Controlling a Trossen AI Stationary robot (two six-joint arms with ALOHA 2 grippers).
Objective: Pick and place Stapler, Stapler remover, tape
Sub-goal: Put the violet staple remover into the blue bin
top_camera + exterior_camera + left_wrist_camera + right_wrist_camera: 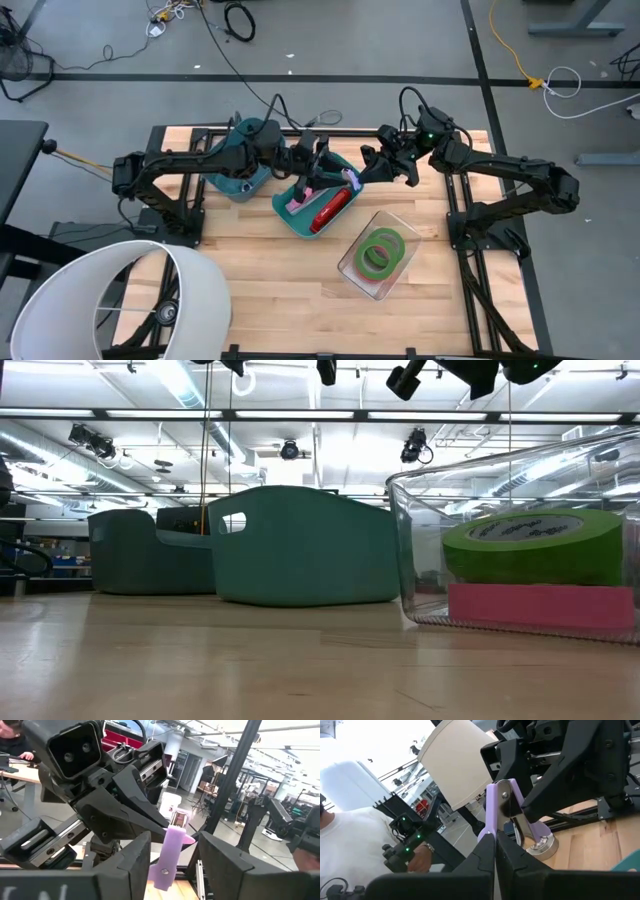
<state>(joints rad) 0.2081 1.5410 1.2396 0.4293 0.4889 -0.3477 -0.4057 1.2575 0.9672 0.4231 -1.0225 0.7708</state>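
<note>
Toward the near right corner of the wooden surface [250,270] stands a clear rectangular plastic tub [400,232]. It holds the flat green ring of tape [530,545], stacked on a pink roll of tape [540,605]. Both rolls look light and stiff, and would be easiest to pinch across the ring's wall.

Farther in, at mid-surface, sits a teal plastic bin [285,212] with a long red stapler [330,208] lying inside. The stapler is probably the heaviest piece, with a smooth shell, so a hold across its body near the middle should stop it tipping.

Above that bin both arms meet around a small lilac plastic-and-metal staple remover [492,810]. The right pincer [495,845] is clamped tight on its lower end. The left pincer [172,865] has a finger on each side of the same piece, and a gap shows on one side, so it has no grip as far as I can see. The remover is light and rigid but narrow and sprung. A pinch on the flat lilac handle looks safer than one near the metal claws.

At the far left lies a second teal plastic bin [240,185], its contents hidden under the left arm. From above, the remover itself shows plainly between the fingertips.
</note>
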